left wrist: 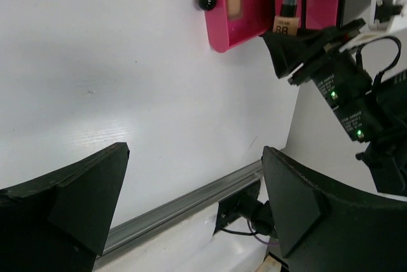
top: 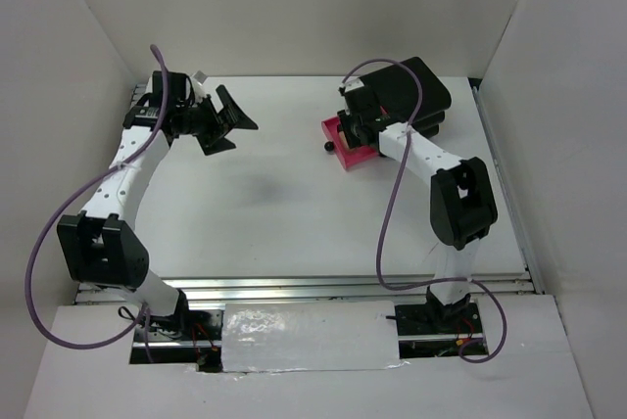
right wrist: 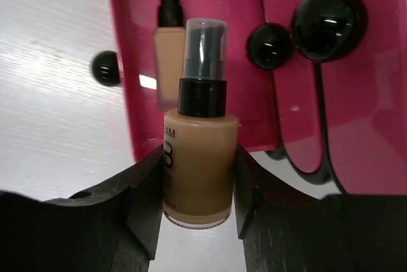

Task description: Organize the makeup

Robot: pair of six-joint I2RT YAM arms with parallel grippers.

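Tan bottle pinched in right pincer over open pink drawer; may clip drawer wall or hit bottle inside. Left pincer spread, empty.

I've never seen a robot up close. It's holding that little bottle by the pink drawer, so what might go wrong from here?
1. The right gripper pinches the tan bottle only on its smooth lower body, so the bottle might slip or tip when it is moved.
2. A second tan bottle lies in the open pink drawer. The held one could land on it or catch the drawer's wall instead of settling beside it.
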